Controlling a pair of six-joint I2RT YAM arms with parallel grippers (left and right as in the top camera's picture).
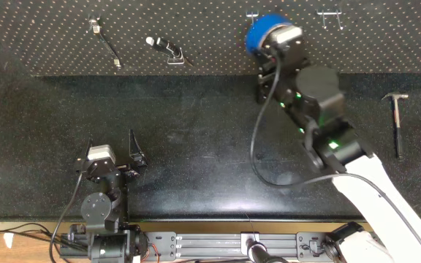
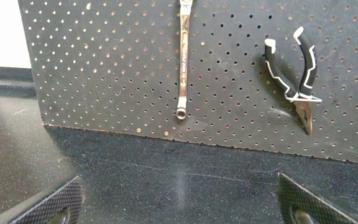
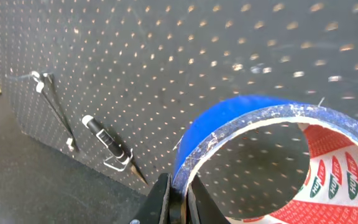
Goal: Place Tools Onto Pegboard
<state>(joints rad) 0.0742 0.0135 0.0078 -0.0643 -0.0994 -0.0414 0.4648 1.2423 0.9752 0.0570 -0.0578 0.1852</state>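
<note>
From here I can make out red and green print, repeated around the white inside of the tape roll [image 3: 331, 174].

Hammer [image 1: 397, 128] on black tabletop [image 1: 196, 139]

top: overhead, downward | wrists: face pegboard [image 2: 104, 74], right seemingly closer | shared: pegboard

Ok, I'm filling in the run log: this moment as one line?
right pincer: shut on blue tape roll at pegboard | left pincer: open | hung: wrench, pliers | on table: hammer
</note>
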